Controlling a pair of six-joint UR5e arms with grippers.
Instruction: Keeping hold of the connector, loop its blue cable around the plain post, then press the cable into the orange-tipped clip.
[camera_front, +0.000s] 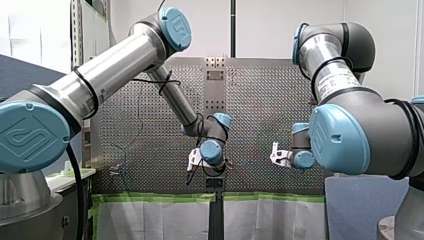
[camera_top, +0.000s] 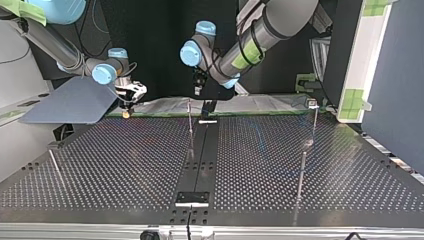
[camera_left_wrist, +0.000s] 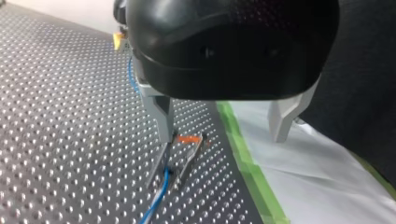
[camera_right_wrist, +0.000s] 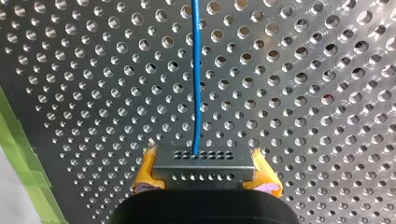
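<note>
Metal perforated table (camera_top: 125, 160) under blue cable (camera_right_wrist: 196, 70)

grey connector (camera_right_wrist: 203, 163), straight blue cable (camera_right_wrist: 196, 70), orange-tipped clip (camera_left_wrist: 189, 139)

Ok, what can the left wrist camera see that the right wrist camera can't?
Only the left wrist view shows the orange-tipped clip, with my left gripper open by it. Only the right wrist view shows the connector, gripped between the yellow pads of my right gripper. Both show the blue cable and the perforated table.
</note>
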